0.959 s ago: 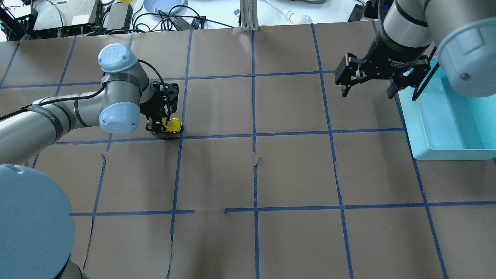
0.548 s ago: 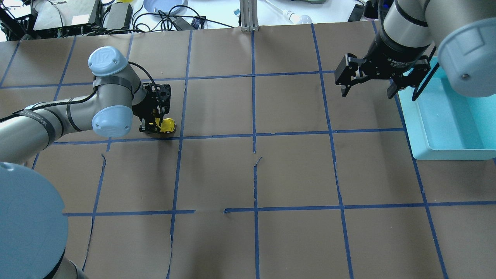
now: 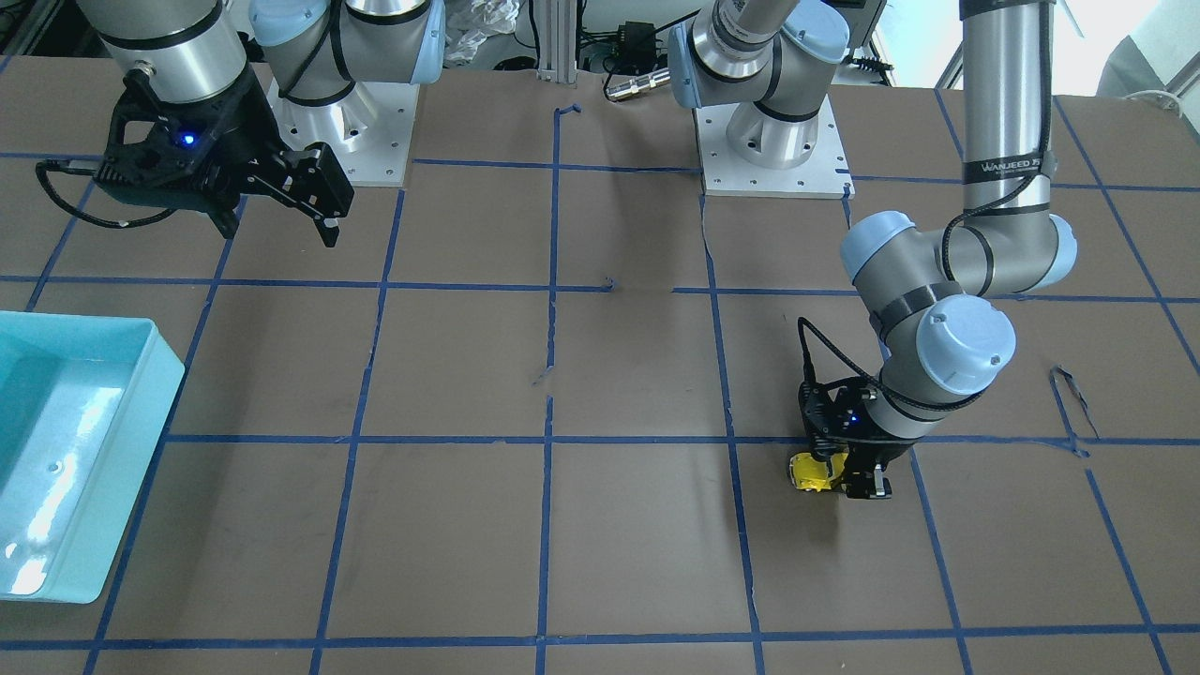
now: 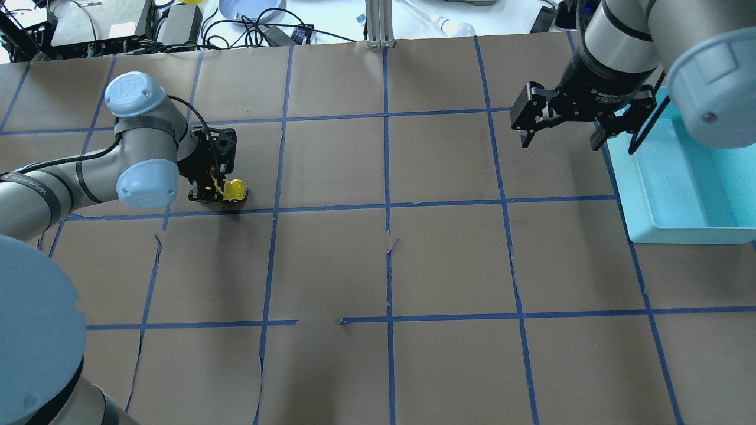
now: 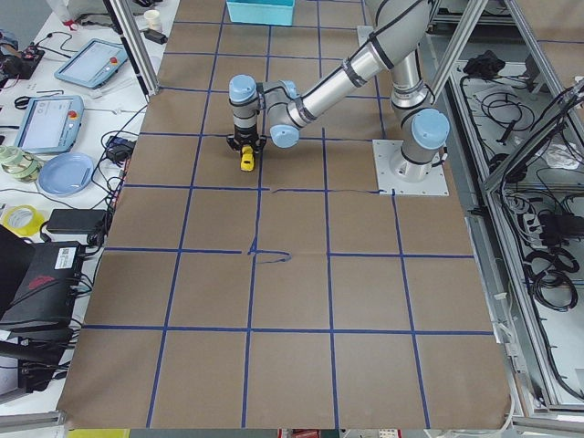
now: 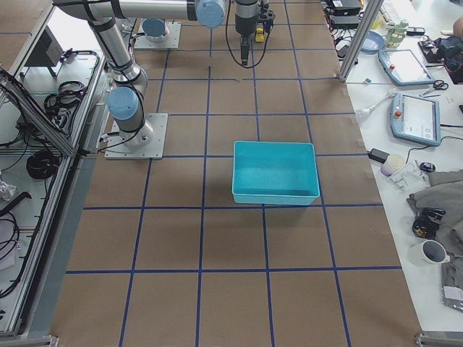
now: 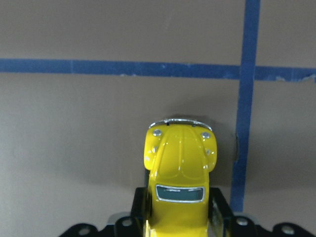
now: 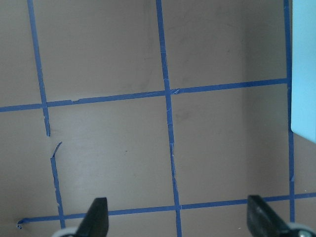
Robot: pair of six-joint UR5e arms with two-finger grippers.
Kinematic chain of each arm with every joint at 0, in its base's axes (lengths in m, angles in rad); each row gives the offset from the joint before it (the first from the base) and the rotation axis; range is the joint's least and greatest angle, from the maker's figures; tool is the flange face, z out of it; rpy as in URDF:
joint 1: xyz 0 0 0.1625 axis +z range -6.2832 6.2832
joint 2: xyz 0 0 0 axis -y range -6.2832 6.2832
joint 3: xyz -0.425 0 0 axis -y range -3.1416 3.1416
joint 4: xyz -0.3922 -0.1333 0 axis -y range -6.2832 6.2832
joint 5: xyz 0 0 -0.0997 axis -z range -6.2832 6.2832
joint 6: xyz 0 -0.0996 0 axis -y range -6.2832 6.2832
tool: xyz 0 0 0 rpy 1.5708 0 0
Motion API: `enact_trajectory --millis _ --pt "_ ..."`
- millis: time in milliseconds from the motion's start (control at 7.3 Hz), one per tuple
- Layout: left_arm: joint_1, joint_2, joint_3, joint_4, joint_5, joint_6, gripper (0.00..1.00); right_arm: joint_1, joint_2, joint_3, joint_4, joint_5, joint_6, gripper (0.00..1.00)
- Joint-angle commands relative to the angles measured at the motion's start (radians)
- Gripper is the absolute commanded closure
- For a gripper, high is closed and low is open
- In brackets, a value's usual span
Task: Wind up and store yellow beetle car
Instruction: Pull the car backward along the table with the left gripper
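yellow beetle car (image 4: 235,189): 1 | bin (image 4: 679,234): 1 | left gripper (image 4: 214,196) + right gripper (image 4: 560,141): 2

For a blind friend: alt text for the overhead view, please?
A robot's left arm grips a yellow beetle car in its jaws, low over a brown table with blue tape lines. Its right arm hangs, jaws open, beside a teal bin.

Counter (image 4: 449,265): brown paper sheeting, gridded in blue tape (image 4: 387,177), torn at several seams, under even light with soft shadows. Beyond the left end effector (image 4: 217,193), past the counter's far edge: white bench (image 4: 413,23) carrying black cables, power bricks, a blue plate (image 4: 251,9) and two teach pendants (image 5: 47,123); an aluminium post (image 4: 380,23) stands further to its right. Behind it, on the robot's side: rack of cable coils (image 5: 547,269).
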Motion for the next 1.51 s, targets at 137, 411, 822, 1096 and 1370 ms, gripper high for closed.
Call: enact_trajectory --millis 137,411,822,1096,1370 --pt "0.056 -0.001 0.0 0.005 -0.001 0.021 0.79 0.0 0.001 -0.001 0.0 0.001 0.001 0.0" --pt "0.064 0.001 0.0 0.006 0.005 0.023 0.76 0.001 0.001 0.001 0.0 0.003 -0.001 0.0" --pt "0.109 0.004 0.0 0.005 0.004 0.055 0.76 0.0 0.001 0.001 0.0 0.001 -0.001 0.0" --pt "0.107 0.013 0.001 0.002 -0.001 0.046 0.26 0.001 0.002 0.001 0.0 0.003 -0.002 0.0" --pt "0.106 0.019 0.003 0.0 0.005 0.04 0.0 0.001 0.001 0.001 0.0 0.003 -0.002 0.0"
